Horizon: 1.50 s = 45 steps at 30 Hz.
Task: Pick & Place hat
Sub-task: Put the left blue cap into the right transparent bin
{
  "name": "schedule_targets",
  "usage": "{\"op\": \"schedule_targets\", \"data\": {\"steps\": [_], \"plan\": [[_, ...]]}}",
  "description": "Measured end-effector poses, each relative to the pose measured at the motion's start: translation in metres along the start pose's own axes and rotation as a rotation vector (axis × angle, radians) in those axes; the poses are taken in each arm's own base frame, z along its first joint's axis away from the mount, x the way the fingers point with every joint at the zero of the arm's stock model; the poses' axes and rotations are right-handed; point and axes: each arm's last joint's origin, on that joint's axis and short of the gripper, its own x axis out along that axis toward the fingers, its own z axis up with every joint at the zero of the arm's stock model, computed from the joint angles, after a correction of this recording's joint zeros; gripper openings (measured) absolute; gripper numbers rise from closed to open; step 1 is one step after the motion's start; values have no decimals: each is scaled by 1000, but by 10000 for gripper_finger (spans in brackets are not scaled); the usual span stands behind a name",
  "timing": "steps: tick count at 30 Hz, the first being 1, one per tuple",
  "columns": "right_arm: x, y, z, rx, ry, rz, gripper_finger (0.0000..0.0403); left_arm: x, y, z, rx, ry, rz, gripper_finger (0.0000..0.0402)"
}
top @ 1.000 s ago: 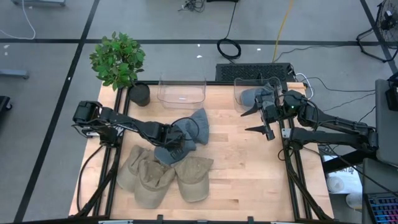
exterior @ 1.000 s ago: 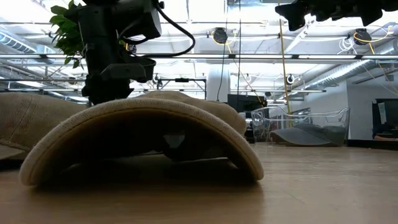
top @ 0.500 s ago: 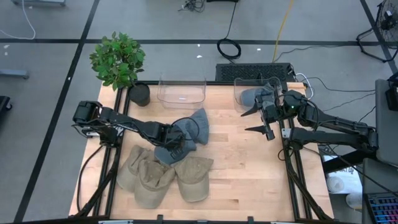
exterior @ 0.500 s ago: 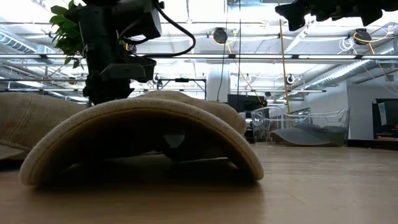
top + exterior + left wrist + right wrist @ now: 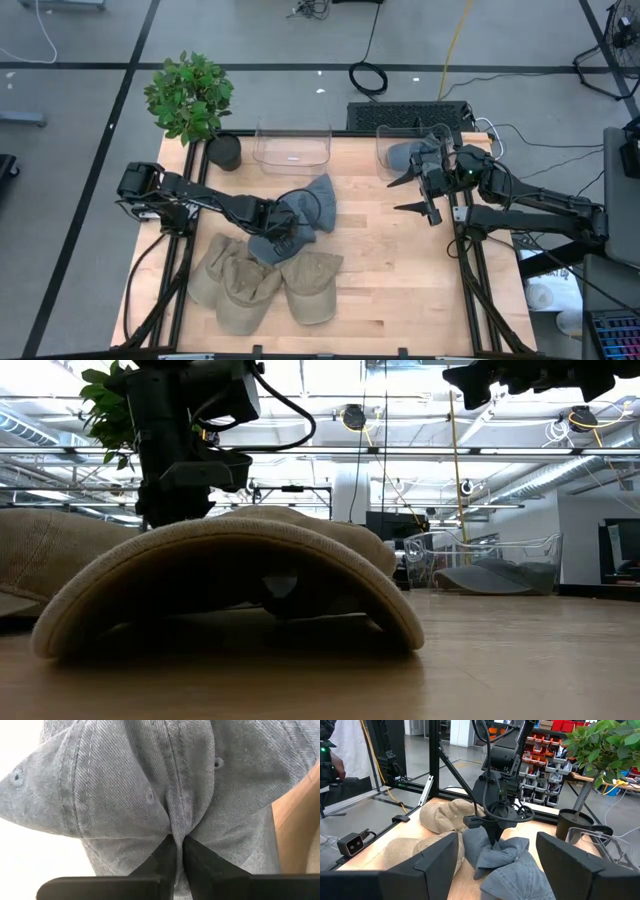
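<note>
Denim-grey hat (image 5: 305, 213) sits mid-table, just above three tan hats (image 5: 262, 283) at the front edge. Far left: plant (image 5: 188, 96) in a dark pot at the back-left corner. Left gripper (image 5: 285, 237) is down on the grey hat; wrist view shows its fingers (image 5: 167, 855) pinched nearly together on a fold of crown fabric, so it has hold of the cloth. Two clear bins along the back: the left bin (image 5: 292, 147) looks empty, the right bin (image 5: 408, 152) already has a grey hat in it. Right gripper (image 5: 412, 194) hovers in front of the right bin, jaws wide apart, holding nothing.

Handling guess: hat is light, soft, floppy; crown will crumple and sag when lifted, brim a bit stiffer. Not fragile, not slippery. A pinch on a crown seam or fold should hold; the brim edge would be the firmer spot.
</note>
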Motion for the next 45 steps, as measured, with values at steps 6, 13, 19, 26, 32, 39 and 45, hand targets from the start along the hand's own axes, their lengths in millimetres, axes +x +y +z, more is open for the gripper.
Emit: {"op": "schedule_targets", "data": {"steps": [6,13,19,26,32,39,45], "plan": [[0,0,0,0,0,0,254,1,3,3,-22,13,-11,41],[0,0,0,0,0,0,254,1,5,4,-4,14,-10,15],[0,-1,0,0,4,-23,254,-4,3,7,45,15,-9,18],[0,-4,-1,25,21,-122,254,-26,-3,19,149,19,-1,8],[0,-4,-1,25,22,-122,254,-53,-8,30,253,4,53,7],[0,-3,-1,26,22,-122,254,-81,-6,37,305,5,143,14],[0,-3,-1,26,22,-122,254,-100,-4,41,323,-2,203,12]]}}
